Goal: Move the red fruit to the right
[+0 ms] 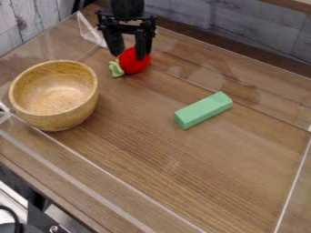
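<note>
The red fruit (133,63) lies on the wooden table (183,173) toward the far left, its green leafy cap (115,68) pointing left. It sits on the boards, not lifted. My gripper (129,45) hangs right over it, black fingers (112,40) pointing down and spread apart, one on the left and one on the right of the fruit's upper part. The tips reach down to about the top of the fruit; I cannot tell whether either finger touches it, and nothing is pinched between them.

To the left of the fruit and nearer the front stands a wooden bowl (53,95), round and upright, well apart from the fruit. To the right and nearer lies a green block (203,109), flat on the table, set at a slant with its right end farther back. It is well apart from both the fruit and the bowl.

A low clear wall (292,196) runs round the table's edge, plainest along the near and right sides. Behind the table, past the far edge, is a pale planked wall (243,18).
</note>
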`<state>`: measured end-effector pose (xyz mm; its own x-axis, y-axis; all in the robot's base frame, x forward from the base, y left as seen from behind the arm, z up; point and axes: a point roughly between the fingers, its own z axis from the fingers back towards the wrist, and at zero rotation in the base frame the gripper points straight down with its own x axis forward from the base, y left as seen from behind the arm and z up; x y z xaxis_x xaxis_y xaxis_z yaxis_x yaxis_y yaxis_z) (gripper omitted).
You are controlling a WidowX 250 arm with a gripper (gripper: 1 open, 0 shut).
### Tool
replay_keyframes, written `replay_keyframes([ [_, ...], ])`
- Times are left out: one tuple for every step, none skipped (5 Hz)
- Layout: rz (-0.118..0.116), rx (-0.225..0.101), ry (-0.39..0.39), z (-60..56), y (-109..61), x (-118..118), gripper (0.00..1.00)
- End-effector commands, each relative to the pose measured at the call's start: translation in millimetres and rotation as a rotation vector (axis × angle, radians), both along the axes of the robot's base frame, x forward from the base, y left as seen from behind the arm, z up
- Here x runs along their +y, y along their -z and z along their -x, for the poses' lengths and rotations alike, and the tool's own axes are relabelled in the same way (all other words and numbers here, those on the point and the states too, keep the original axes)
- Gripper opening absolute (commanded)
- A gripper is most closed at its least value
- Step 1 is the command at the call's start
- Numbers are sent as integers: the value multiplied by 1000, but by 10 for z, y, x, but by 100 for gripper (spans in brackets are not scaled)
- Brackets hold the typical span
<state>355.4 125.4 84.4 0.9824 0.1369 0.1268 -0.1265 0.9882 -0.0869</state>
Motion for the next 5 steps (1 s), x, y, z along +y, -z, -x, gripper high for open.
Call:
replay_keyframes([
  [-42, -88, -1, -14, -359, 4, 0],
  [-43, -90, -3, -10, -370, -1, 0],
  [-44, -83, 11, -59, -263, -15, 100],
  [-45, -75, 24, -112, -153, -21, 100],
  [-47, -69, 34, -157, -46, -21, 100],
])
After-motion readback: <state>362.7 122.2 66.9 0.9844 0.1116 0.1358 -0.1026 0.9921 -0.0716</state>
